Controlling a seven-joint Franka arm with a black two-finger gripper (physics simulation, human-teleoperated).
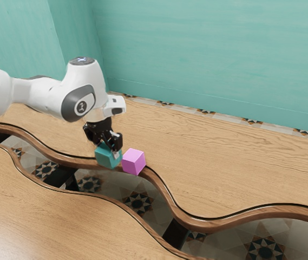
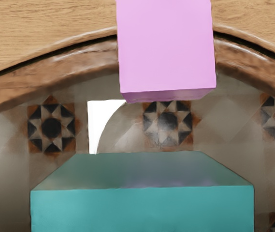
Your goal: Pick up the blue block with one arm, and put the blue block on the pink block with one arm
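The blue block (image 1: pixel 106 158) is teal-blue and is held in the air over the wavy front edge of the wooden table, right under my hand. My gripper (image 1: pixel 110 148) is shut on its top, with a black finger on either side. The pink block (image 1: pixel 133 161) rests on the table edge just to the exterior view's right of the blue block, nearly touching it. In the wrist view the blue block (image 2: pixel 142 198) looms large directly beneath the hand. The pink block (image 2: pixel 165 48) lies beyond it on the table's rim.
The wooden table (image 1: pixel 224 157) has a curved dark rim (image 1: pixel 164 195) with patterned floor tiles (image 1: pixel 137 201) showing below it. A second wooden surface (image 1: pixel 29 216) lies in the foreground. A teal wall (image 1: pixel 208 49) stands behind the table.
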